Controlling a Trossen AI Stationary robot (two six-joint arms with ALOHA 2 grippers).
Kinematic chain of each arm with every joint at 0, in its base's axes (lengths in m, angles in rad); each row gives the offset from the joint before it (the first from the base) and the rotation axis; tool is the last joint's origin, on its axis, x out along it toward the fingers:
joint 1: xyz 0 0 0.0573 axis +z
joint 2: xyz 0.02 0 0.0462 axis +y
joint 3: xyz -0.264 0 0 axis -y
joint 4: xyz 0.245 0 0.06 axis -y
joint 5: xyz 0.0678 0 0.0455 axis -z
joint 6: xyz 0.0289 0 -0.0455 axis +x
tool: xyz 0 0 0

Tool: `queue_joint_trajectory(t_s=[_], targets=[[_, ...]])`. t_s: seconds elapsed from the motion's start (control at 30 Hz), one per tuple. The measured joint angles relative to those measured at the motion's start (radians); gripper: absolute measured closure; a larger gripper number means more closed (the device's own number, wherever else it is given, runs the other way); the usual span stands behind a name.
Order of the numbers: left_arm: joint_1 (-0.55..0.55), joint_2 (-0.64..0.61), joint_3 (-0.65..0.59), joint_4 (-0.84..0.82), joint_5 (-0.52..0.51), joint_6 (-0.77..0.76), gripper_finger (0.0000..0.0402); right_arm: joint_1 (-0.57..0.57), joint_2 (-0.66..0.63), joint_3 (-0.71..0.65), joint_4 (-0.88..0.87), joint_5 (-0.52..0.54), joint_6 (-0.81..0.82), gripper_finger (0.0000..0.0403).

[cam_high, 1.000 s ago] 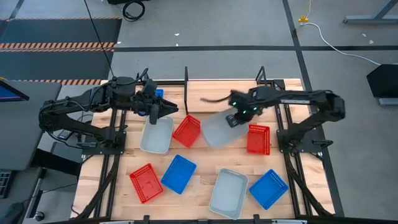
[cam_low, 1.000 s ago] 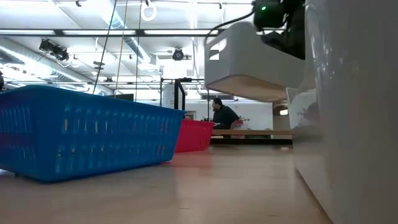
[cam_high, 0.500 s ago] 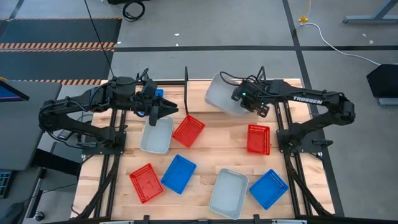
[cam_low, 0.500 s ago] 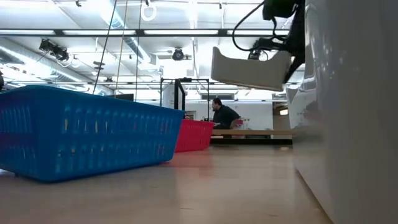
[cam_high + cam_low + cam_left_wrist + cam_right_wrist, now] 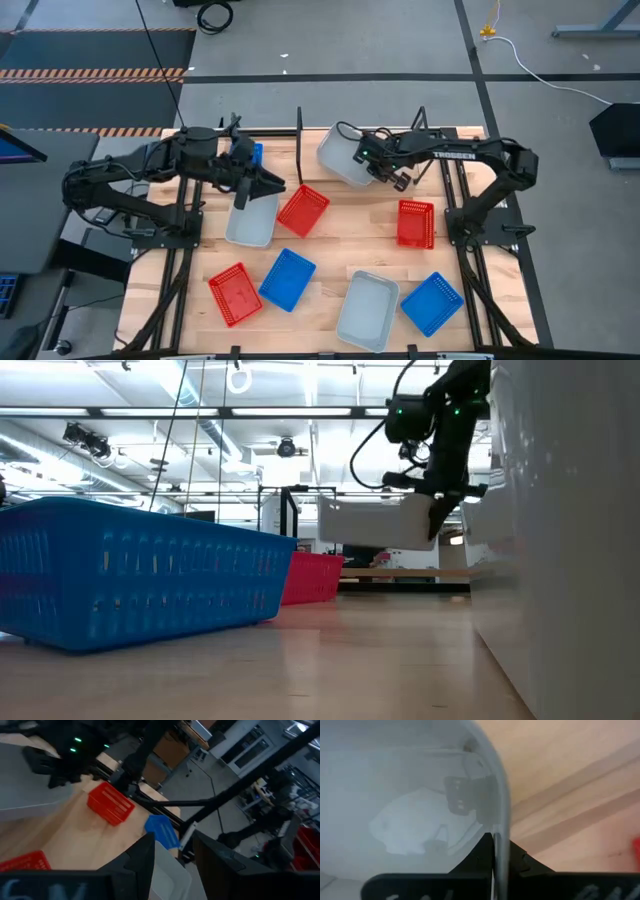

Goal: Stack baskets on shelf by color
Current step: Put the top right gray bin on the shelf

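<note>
Grey-white basket (image 5: 345,157) at the bench's (image 5: 340,255) far edge, its rim pinched by the right end effector (image 5: 383,172), arm stretched inward. Bare planks nearer than that end effector. Left end effector (image 5: 262,182) open, empty, over another grey-white basket (image 5: 250,222); red basket (image 5: 303,210) just beside.

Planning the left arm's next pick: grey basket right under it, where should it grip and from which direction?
Probably the thin rim of the grey basket, one finger inside and one outside the wall, coming straight down. It lies flat and open side up, too broad to span. The left gripper hovers over its short far edge, jaws apart. The red basket crowds one long side, so avoid that.
</note>
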Motion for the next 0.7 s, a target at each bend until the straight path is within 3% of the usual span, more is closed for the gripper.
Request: queue_joint_trajectory(t_s=[0.37, 0.5, 0.7], targets=[[-0.044, 0.000, 0.000, 0.001, -0.004, -0.011, 0.0260, -0.068, -0.038, 0.000, 0.182, 0.060, -0.358, 0.0277], [-0.044, 0.000, 0.000, 0.001, -0.030, -0.042, 0.0260, -0.100, -0.066, 0.000, 0.229, -0.010, -0.545, 0.0236], [-0.044, 0.000, 0.000, 0.002, -0.098, -0.084, 0.0260, -0.117, -0.075, 0.000, 0.216, -0.134, -0.691, 0.0186]])
